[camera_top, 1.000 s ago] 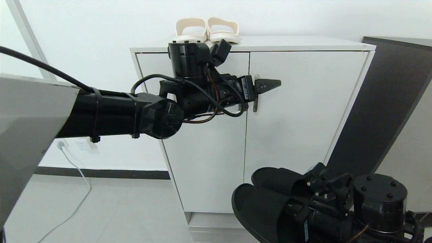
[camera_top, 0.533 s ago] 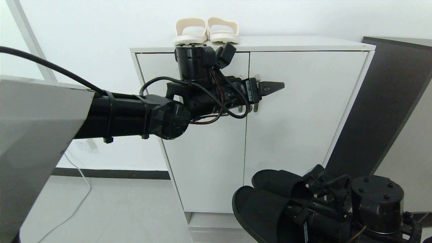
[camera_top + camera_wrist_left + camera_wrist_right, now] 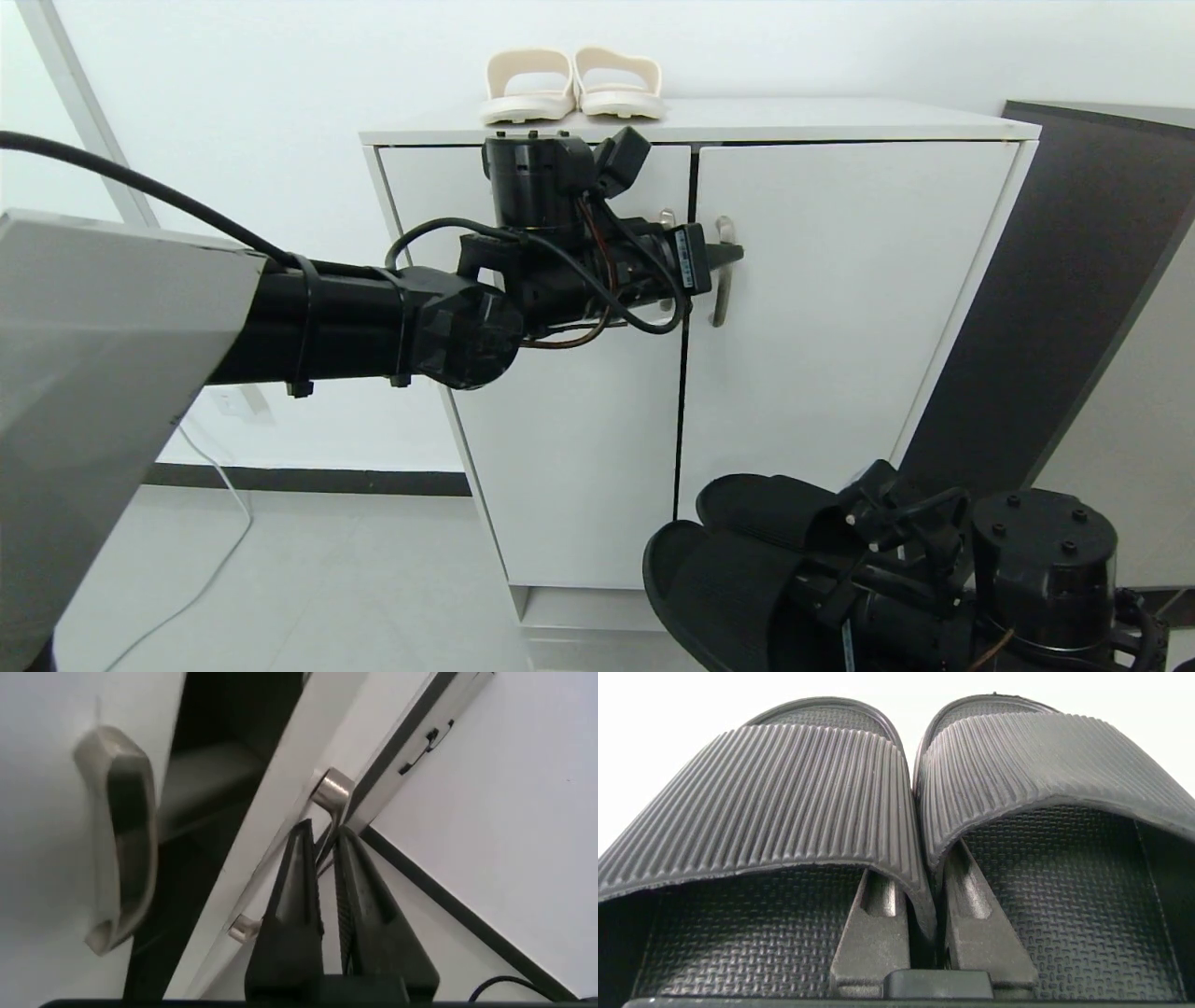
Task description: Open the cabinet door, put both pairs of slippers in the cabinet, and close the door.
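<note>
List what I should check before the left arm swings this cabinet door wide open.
1. Left gripper shut on the door handle: ok.
2. Right door off its frame: ok, a dark gap shows beside it, but it is only ajar.
3. Black slippers secure in the right gripper: ok, its fingers sit under the straps and pinch the pair together.
4. Black slippers out of the door's swing: cannot tell; in the head view they hang low in front of that door.
5. Cream slippers steady on the cabinet top: ok.
6. Free shelf space inside: cannot tell.
</note>
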You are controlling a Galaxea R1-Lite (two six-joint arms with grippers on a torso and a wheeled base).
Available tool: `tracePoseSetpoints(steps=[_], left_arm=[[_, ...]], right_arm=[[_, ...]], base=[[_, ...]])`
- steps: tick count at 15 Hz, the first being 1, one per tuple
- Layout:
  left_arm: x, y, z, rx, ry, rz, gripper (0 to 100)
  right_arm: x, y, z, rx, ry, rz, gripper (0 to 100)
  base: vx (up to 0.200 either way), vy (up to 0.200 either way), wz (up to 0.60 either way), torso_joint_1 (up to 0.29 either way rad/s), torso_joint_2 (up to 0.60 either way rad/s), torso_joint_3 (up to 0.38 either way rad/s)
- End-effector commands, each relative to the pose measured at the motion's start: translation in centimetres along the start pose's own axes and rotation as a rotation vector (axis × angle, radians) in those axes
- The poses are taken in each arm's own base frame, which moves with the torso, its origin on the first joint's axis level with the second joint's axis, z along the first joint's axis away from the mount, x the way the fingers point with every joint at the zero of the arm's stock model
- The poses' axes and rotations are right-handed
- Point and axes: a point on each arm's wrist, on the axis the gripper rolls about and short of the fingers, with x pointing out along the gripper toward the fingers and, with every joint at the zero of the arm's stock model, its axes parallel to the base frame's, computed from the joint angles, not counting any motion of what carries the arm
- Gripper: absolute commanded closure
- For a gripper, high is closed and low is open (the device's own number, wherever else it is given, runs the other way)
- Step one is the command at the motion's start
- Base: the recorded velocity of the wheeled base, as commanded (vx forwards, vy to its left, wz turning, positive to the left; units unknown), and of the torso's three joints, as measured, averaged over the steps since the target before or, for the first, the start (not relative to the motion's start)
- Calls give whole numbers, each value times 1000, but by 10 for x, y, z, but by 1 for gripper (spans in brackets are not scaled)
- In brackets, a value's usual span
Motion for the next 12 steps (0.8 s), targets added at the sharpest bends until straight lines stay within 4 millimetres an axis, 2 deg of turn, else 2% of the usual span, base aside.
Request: tracePoseSetpoints(steps=[1,7,12], left_arm=[[-9,-13,3,2,-2,-16,100],[-41,-51,-6,34,-18,-82,100],[-101,-82,3,41,-36,-93,100]], right_arm=[[-3,1,-2,-1,7,20,100],[-28,5,-9,-24,24,197,100],[-32,6,-14,-60,41,220,100]], base=[[0,0,0,0,0,0],[0,0,0,0,0,0],[0,0,0,0,0,0]])
